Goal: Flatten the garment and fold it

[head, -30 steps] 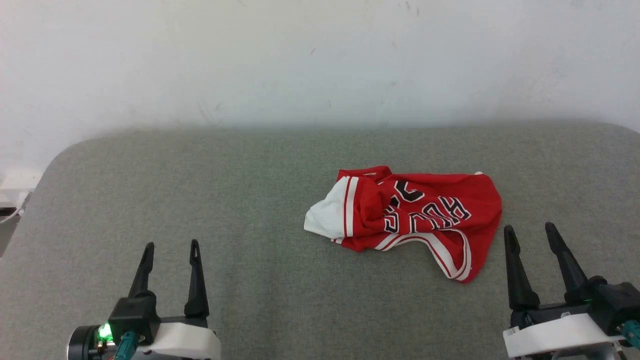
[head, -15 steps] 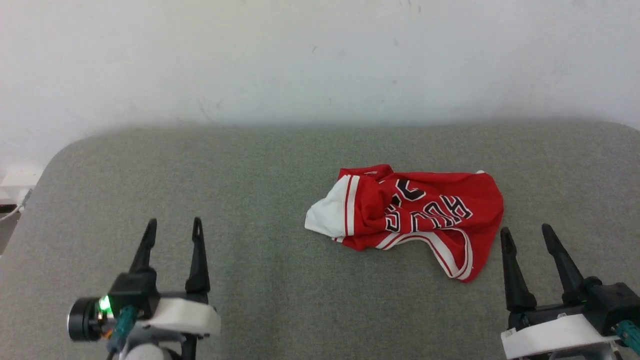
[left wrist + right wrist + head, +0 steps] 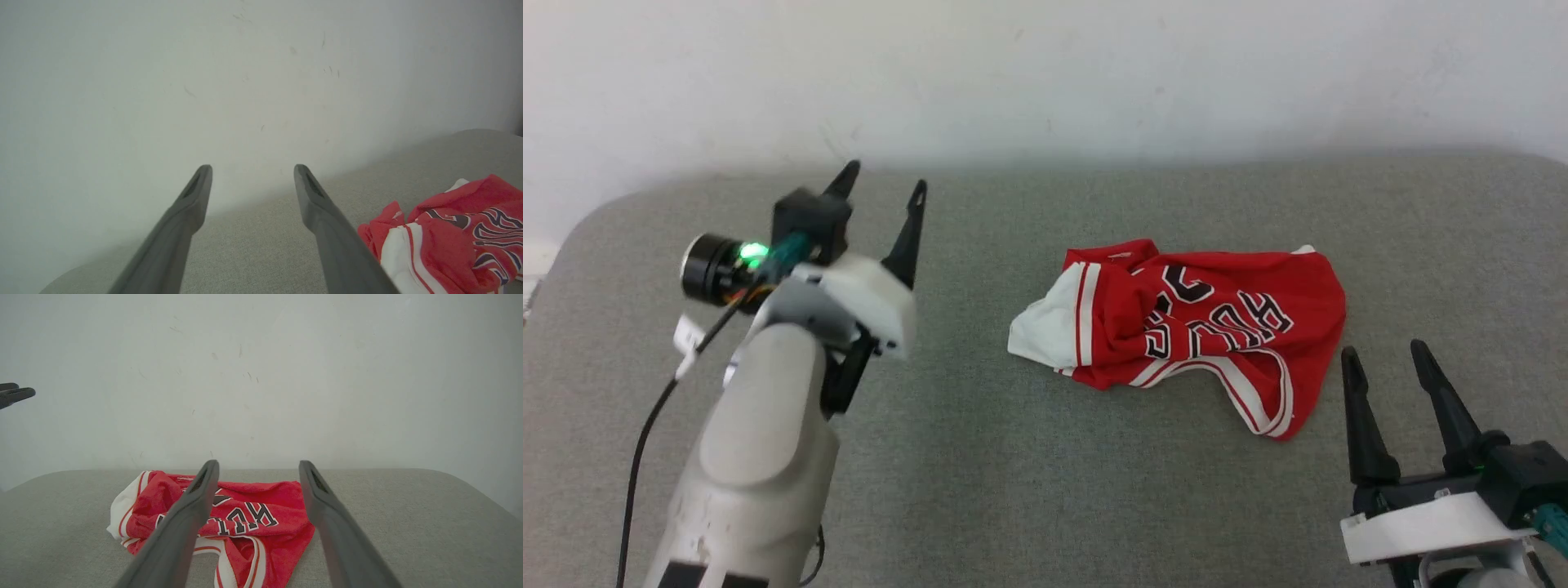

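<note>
- While the garment (image 3: pixel 1176 327) lies crumpled right of centre, long axis left–right, the right gripper (image 3: pixel 1384 349) — jaws apart, empty — sits nearest, beside its right end.
- Left gripper (image 3: pixel 885 175), also agape, hovers well left.

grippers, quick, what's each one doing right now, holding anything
Left gripper: open, holding nothing, well apart from the garment.
Right gripper: open, holding nothing, close beside the garment.

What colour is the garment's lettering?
Black with white outlines on the red garment; clearest in the head view.
</note>
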Robot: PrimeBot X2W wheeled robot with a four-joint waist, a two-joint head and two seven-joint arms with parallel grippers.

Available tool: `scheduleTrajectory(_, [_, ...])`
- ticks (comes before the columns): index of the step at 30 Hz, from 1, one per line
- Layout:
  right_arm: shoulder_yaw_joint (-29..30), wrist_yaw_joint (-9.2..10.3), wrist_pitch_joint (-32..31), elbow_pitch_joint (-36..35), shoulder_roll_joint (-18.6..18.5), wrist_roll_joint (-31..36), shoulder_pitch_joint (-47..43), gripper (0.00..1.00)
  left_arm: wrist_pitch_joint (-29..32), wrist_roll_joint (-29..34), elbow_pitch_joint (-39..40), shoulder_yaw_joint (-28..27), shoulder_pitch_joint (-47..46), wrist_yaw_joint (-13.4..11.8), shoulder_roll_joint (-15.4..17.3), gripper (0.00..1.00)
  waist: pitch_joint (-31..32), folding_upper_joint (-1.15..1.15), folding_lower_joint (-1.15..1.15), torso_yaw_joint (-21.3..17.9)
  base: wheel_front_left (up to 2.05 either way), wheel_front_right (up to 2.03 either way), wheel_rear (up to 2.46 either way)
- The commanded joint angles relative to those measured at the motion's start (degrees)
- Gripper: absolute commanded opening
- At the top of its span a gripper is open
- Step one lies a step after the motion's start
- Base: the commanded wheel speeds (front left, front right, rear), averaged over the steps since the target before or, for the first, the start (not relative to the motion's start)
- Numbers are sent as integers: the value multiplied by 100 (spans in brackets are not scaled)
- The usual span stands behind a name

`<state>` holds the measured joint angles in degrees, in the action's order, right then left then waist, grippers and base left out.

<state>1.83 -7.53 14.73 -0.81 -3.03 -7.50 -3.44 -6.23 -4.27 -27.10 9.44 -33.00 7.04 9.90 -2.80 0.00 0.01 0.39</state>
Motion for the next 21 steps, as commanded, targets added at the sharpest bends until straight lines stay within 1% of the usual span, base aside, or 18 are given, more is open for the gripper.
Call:
scheduleTrajectory(1, [-3, 4, 27, -6, 15, 25, 124, 100, 259, -229, -264, 303, -306, 37, 44, 100, -152, 0, -1, -107, 0, 0, 0])
scheduleTrajectory(4, [-19, 4, 27, 3, 15, 23, 209, 100, 915, -810, -649, 1204, -791, 42, 214, 100, -260, 0, -1, -201, 0, 0, 0])
scheduleTrajectory(6, [-22, 4, 27, 15, 15, 25, 252, 100, 1473, -1389, -821, 1837, -1056, 43, 327, 100, -328, 0, -1, -264, 0, 0, 0])
scheduleTrajectory(8, [-25, 4, 27, 16, 15, 28, 298, 100, 2074, -2022, -864, 2414, -1306, 43, 466, 100, -406, 0, -1, -333, 0, 0, 0])
scheduleTrajectory(11, [-34, 4, 27, 10, 15, 24, 389, 100, 2816, -2779, -814, 3164, -1669, 44, 738, 100, -547, 0, -1, -436, 0, 0, 0])
scheduleTrajectory(13, [-59, 4, 27, 13, 15, 24, 458, 100, 3316, -3235, -799, 3577, -1855, 44, 883, 100, -647, 0, -1, -514, 0, 0, 0])
scheduleTrajectory(15, [-79, 4, 27, 11, 15, 12, 534, 100, 3758, -3565, -779, 3981, -2038, 44, 1032, 100, -759, 0, -1, -600, 0, 0, 0])
scheduleTrajectory(19, [-107, 4, 27, 10, 15, -15, 673, 100, 4287, -4052, -824, 4596, -2332, 44, 1219, 100, -998, 0, -1, -761, 0, 0, 0])
scheduleTrajectory(21, [-112, 4, 27, 15, 15, -37, 739, 100, 4467, -4194, -886, 4872, -2442, 44, 1275, 100, -1106, 0, -1, -835, 0, 0, 0])
